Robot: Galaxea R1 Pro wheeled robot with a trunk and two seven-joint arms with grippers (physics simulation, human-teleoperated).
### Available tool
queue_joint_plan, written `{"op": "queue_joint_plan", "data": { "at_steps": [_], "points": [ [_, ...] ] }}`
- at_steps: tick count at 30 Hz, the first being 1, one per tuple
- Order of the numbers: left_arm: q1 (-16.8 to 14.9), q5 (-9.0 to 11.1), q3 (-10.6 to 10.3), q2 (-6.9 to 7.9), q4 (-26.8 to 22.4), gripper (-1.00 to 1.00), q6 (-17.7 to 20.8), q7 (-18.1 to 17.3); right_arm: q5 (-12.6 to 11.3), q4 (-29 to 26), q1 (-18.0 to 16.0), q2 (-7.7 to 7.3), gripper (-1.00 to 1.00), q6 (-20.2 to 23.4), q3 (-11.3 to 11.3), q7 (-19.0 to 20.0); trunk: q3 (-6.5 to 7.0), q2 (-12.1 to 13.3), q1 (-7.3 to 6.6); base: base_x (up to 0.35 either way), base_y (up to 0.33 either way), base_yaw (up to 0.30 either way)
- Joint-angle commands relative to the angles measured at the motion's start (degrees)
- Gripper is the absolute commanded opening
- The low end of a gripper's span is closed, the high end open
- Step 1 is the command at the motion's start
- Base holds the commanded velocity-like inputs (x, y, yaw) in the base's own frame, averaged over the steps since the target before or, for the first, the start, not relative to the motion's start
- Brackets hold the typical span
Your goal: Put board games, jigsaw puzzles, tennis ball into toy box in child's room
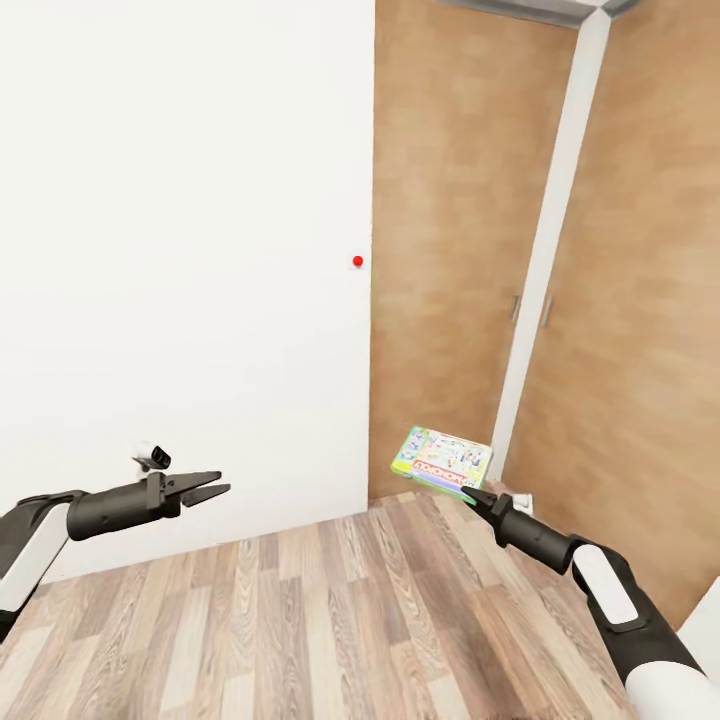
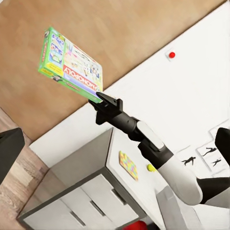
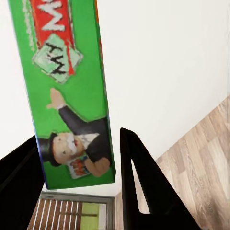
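Above floor: right gripper (image 1: 468, 492) grasping one board game (image 1: 443, 461) | left gripper (image 1: 212, 489) seemingly released

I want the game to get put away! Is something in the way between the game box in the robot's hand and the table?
Nothing visible blocks it. The right gripper holds the board game up in open air. In the left wrist view the table sits below and behind that arm, but the toy box can't be made out.
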Motion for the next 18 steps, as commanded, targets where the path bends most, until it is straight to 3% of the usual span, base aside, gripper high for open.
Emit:
{"op": "queue_joint_plan", "data": {
  "at_steps": [1, 5, 18],
  "points": [
    [-0.04, -0.03, -0.52, -0.62, -0.12, 1.00, 0.26, -0.08, -0.36, 0.04, -0.07, 0.04, -1.00, 0.47, -0.14, 0.14, -0.11, -0.11, 0.03, 0.000, 0.000, -0.275],
    [-0.04, -0.52, -2.43, -2.80, -0.02, 1.00, 0.25, -0.06, -0.36, 0.04, -0.09, 0.07, -1.00, 0.47, -0.14, 0.14, -0.11, -0.11, 0.03, 0.000, 0.000, -0.275],
    [-0.04, -0.42, -2.46, -3.17, 0.03, 1.00, 0.26, -0.05, -0.29, 0.06, -0.10, 0.12, -1.00, -1.36, -0.01, 0.10, -0.11, -0.11, 0.03, 0.000, 0.000, -0.275]
  ]
}}
